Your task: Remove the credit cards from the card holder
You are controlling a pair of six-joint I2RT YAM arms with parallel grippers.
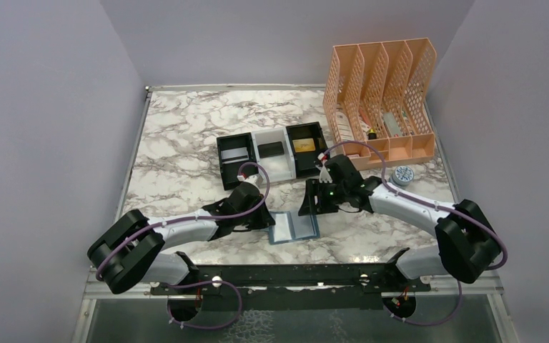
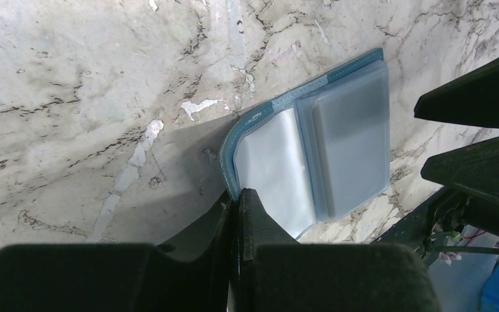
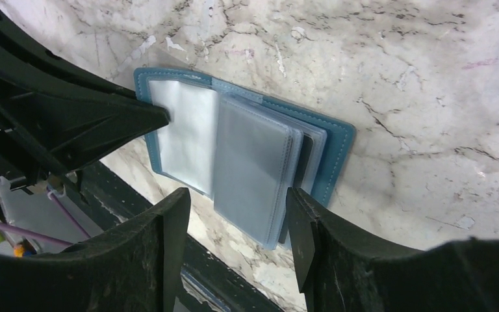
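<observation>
The card holder [image 1: 294, 227] lies open on the marble near the front edge, blue with clear sleeves [image 3: 250, 156]. My left gripper [image 2: 239, 194] is shut on its left edge [image 2: 229, 156], pinning it; it also shows in the top view [image 1: 266, 218]. My right gripper [image 3: 237, 208] hangs open just above the holder's right panel [image 1: 313, 207], nothing between its fingers. A dark strip [image 3: 303, 159] shows behind the right-hand sleeves; whether it is a card I cannot tell. Credit cards lie in the tray: silvery [image 1: 235, 153], black [image 1: 270, 149], gold [image 1: 302, 145].
The black-and-white three-compartment tray [image 1: 221, 168] stands behind the arms. An orange file rack [image 1: 382, 93] sits at the back right, and a small round blue-white object [image 1: 403, 175] lies in front of it. A black rail [image 1: 293, 275] runs along the near edge.
</observation>
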